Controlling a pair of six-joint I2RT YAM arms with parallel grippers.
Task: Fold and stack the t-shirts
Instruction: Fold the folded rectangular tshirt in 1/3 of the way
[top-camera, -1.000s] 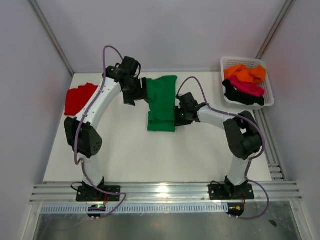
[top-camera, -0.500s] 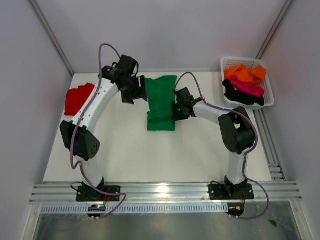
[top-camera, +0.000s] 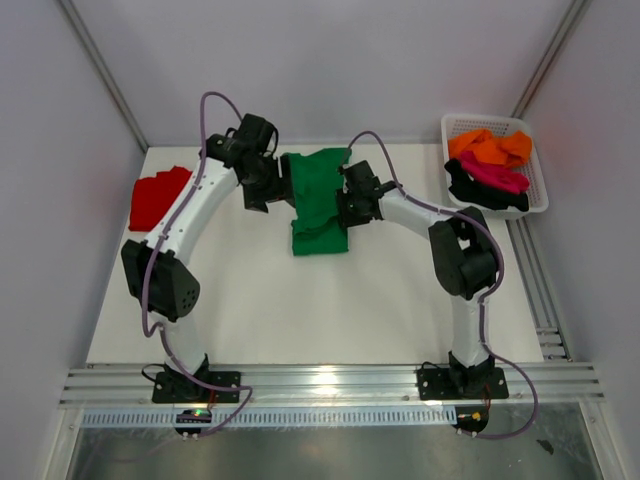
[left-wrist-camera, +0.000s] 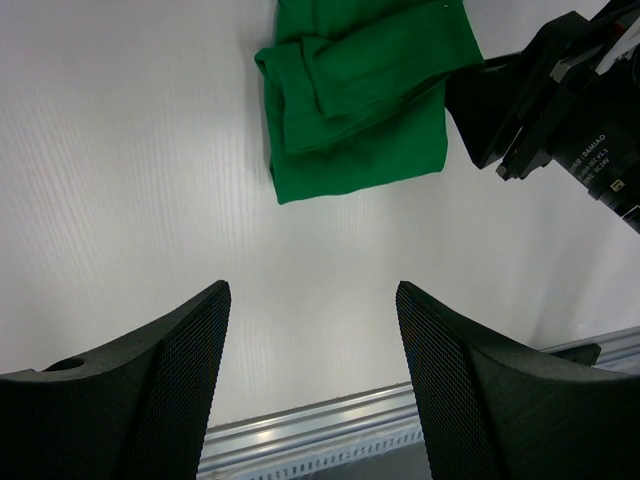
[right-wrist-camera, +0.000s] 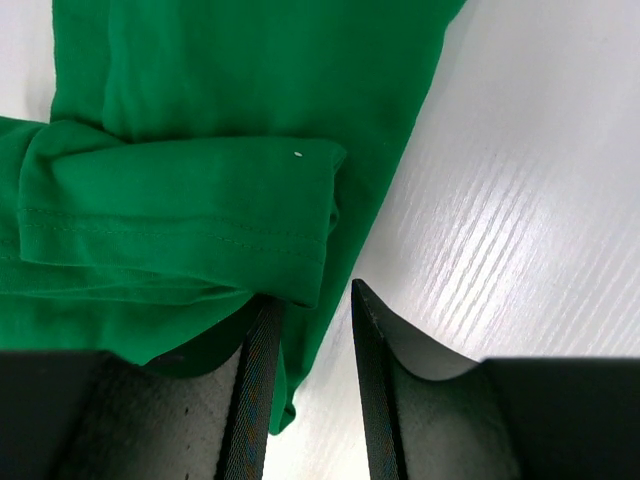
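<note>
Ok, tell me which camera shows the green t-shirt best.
The top external view: nearly the whole green t-shirt shows there, outline and folds together. The left wrist view cuts off part of it at the frame's top edge. The right wrist view gives only a close-up of folded edges at the right pincer.

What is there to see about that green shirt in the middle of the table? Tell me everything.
The green t-shirt is plain, bright-green soft cloth. It lies on the white table toward the far side, between the two arms. It is partly folded into a narrow, rumpled strip with overlapping layers and a stitched hem on top. The right gripper sits at its right edge, jaws apart, with the cloth's edge between its fingers. The left gripper hangs open nearby with nothing between its fingers.
</note>
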